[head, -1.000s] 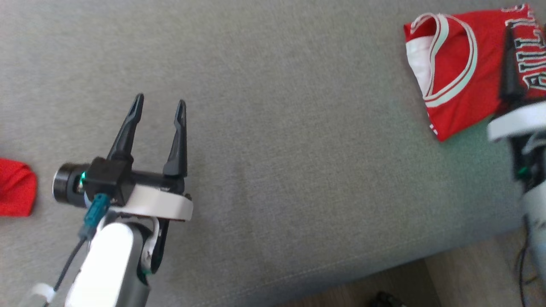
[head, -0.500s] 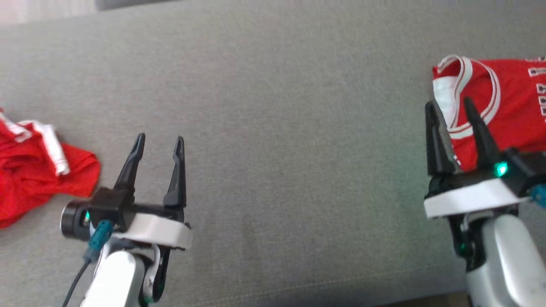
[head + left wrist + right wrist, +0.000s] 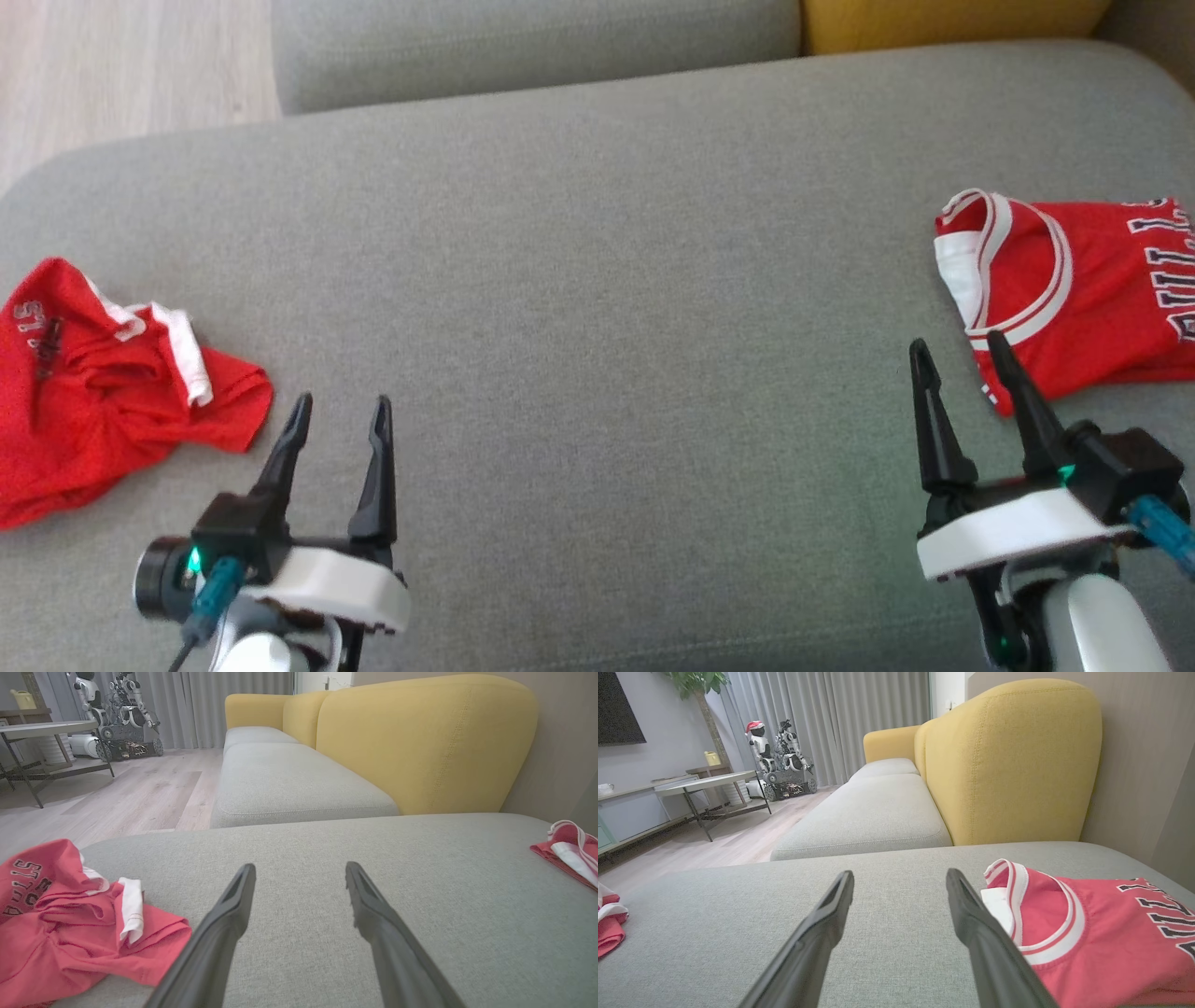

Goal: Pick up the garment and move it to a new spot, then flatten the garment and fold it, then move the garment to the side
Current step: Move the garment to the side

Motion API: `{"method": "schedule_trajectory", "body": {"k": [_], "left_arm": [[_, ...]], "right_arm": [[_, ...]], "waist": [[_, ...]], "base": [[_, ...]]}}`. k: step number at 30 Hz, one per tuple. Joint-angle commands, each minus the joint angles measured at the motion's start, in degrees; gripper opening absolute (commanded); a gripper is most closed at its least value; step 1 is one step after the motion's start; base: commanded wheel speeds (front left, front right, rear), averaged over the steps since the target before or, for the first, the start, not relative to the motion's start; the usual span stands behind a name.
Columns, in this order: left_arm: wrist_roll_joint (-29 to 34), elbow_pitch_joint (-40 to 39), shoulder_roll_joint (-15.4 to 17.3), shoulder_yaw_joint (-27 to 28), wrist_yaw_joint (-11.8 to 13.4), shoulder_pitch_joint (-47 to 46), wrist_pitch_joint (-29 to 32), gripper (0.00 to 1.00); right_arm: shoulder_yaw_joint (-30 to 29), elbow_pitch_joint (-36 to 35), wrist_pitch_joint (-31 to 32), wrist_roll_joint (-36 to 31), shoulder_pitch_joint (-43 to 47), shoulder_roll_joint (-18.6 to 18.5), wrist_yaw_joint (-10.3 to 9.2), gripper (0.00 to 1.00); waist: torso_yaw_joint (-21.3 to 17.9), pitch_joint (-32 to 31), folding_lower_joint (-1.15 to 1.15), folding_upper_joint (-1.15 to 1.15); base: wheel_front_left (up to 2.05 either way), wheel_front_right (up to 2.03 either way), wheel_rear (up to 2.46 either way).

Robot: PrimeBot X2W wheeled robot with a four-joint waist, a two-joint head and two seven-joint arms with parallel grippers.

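Observation:
A folded red jersey [image 3: 1074, 294] with white trim and black lettering lies flat at the right end of the grey sofa seat [image 3: 597, 308]; the same jersey [image 3: 1092, 933] appears in the right wrist view, just right of the fingers. A second red garment [image 3: 103, 392] lies crumpled at the seat's left end, and this crumpled garment [image 3: 70, 933] sits left of the fingers in the left wrist view. My left gripper [image 3: 339, 417] is open and holds nothing, just right of the crumpled garment. My right gripper [image 3: 957, 357] is open and holds nothing, its fingertips at the jersey's near left corner.
A yellow sofa backrest [image 3: 1008, 760] rises behind the seat, with another grey cushion [image 3: 289, 784] beyond. Wooden floor [image 3: 121, 65] lies past the seat's far left corner. A low table [image 3: 714, 788] and other robots [image 3: 780, 760] stand far across the room.
The head camera tilted up, so the whole picture shifted down, bringing in the seat's far edge and more of the crumpled garment. My right gripper has moved left to the jersey's near left corner.

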Motion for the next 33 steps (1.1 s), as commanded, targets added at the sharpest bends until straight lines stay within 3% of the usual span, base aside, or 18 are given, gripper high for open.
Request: {"method": "schedule_trajectory", "body": {"k": [1,11,33], "left_arm": [[-0.38,-2.07,1.22,1.65,0.31,-0.8,-0.28,1.0],[-1.29,-3.21,2.13,1.72,1.02,3.29,0.7,1.0],[-1.86,-4.8,2.46,1.2,2.85,5.7,1.72,1.0]], "right_arm": [[1.07,-2.69,0.35,-0.7,-0.38,0.32,-0.05,1.0],[2.04,-4.27,1.68,-1.05,2.89,0.78,-0.05,1.0],[1.77,-5.83,3.52,-1.14,5.06,1.02,-0.05,1.0]], "waist": [[-0.12,-1.27,0.0,0.0],[0.57,-4.86,0.0,0.0],[1.3,-6.44,0.0,0.0]], "base": [[0.0,0.0,0.0],[0.0,0.0,0.0],[0.0,0.0,0.0]]}}
